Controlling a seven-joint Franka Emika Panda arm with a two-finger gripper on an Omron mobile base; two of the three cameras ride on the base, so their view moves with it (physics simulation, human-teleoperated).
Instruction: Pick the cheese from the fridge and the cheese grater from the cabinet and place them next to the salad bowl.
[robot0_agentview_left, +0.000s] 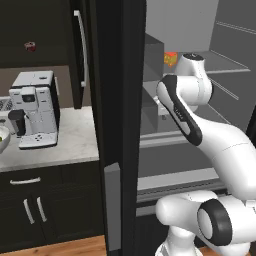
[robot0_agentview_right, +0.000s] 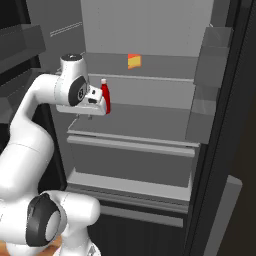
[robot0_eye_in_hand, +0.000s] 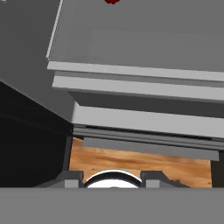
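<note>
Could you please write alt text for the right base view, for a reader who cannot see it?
The white robot arm reaches into the open fridge, its hand low beside a red bottle on a middle shelf. The cheese, a small yellow-orange wedge, sits apart on the shelf above.

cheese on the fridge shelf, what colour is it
Yellow-orange with a red side; the cheese shows best in the right base view.
</note>
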